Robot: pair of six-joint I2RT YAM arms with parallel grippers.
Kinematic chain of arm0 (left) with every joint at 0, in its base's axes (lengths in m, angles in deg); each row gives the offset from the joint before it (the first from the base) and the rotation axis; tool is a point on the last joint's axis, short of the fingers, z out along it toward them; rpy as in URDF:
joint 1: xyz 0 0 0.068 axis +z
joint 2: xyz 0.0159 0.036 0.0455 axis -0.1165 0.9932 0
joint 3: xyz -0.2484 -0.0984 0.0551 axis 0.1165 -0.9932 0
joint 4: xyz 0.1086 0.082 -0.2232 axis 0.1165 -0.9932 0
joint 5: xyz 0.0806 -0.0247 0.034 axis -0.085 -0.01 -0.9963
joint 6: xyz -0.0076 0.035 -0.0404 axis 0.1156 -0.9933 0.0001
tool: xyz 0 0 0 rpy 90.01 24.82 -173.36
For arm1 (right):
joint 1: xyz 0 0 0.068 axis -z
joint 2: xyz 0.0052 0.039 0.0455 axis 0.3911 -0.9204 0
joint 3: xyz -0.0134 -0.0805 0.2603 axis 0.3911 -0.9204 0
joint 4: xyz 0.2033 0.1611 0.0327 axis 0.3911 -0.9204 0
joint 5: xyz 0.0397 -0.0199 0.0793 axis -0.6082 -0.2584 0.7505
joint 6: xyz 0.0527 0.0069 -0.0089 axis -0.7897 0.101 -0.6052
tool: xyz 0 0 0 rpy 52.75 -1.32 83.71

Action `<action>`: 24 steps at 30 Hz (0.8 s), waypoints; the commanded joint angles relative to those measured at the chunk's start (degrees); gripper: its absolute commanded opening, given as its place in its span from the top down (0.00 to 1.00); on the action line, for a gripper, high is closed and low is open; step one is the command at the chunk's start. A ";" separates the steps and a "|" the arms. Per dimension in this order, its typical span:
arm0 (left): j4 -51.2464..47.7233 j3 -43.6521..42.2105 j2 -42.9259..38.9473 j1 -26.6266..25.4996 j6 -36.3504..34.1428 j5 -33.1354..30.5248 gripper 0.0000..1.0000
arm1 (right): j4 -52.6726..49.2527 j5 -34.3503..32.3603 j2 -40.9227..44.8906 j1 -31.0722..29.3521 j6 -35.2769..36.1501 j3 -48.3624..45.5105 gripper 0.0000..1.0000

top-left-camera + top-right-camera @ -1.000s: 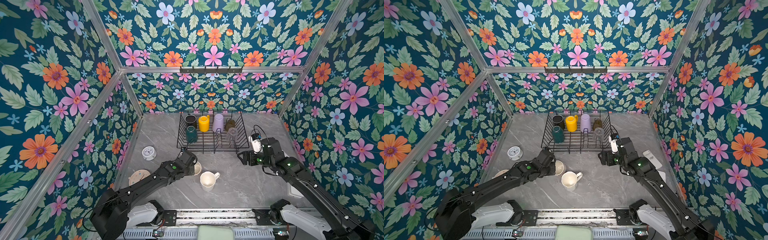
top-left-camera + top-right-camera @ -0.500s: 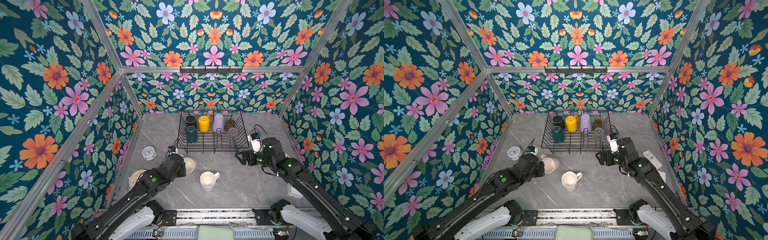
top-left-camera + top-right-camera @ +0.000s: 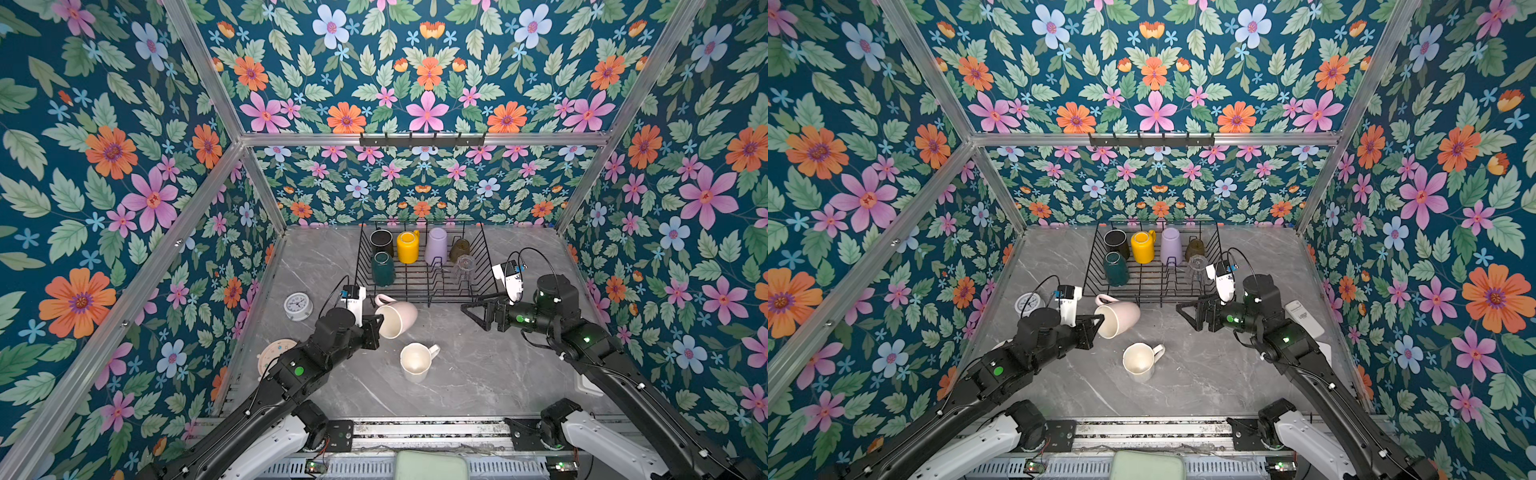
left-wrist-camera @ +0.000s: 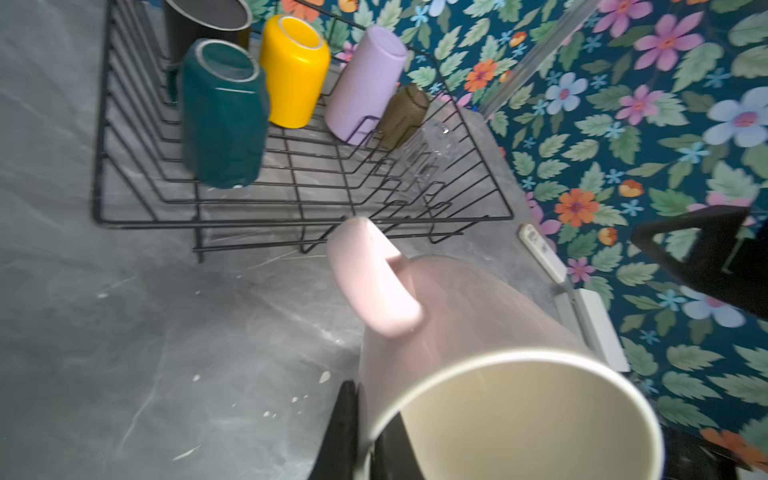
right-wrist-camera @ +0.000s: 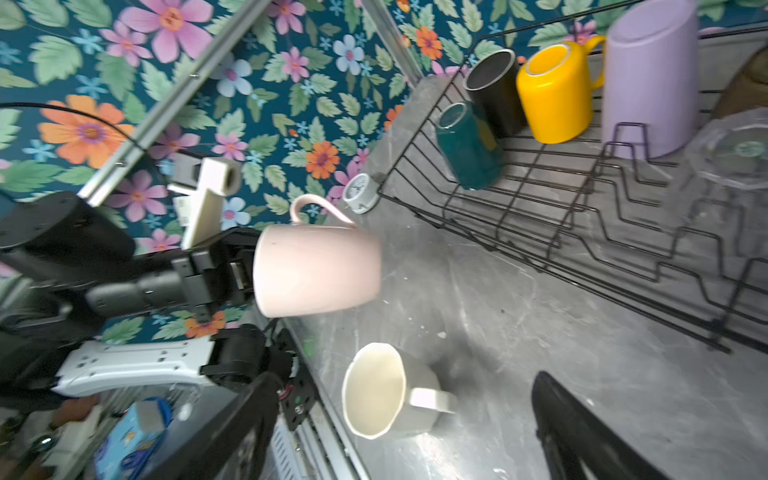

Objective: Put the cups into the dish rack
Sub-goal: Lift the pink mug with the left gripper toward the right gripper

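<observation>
The grey marble tabletop carried the black wire dish rack at the middle of its far edge. Six cups were in the rack. Along its far side stood the black mug, the yellow mug, the lilac tumbler and the amber glass. The dark green mug was at the near left in front of the black one, and the clear glass was in front of the amber one. The green, yellow and lilac ones showed their bases upward.

The left gripper reached in from the near left corner, its jaws pressed together on the rim of the pale pink mug. It held the mug clear of the tabletop just in front of the rack's near left corner. The mug lay on its side, mouth toward the gripper and handle uppermost. The right gripper hung in front of the rack's near right corner, jaws spread wide and holding nothing.

The white mug stood upright near the middle of the tabletop, apart from both grippers, with its handle toward the right edge.

A small white clock sat by the left edge, and a second clock lay flat nearer the near left corner, partly hidden by the left arm.
</observation>
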 commanded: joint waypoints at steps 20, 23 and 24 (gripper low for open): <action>43.60 -8.33 4.44 3.69 0.41 31.50 1.00 | 20.76 22.45 -2.74 -0.37 -11.60 -3.85 0.06; 45.22 -8.42 5.02 3.69 -0.67 32.39 1.00 | 20.76 23.60 -3.41 -1.04 -11.60 -3.80 0.06; 45.55 -8.43 5.35 3.69 -0.84 32.45 1.00 | 20.71 23.82 -3.57 -1.24 -11.64 -3.71 0.06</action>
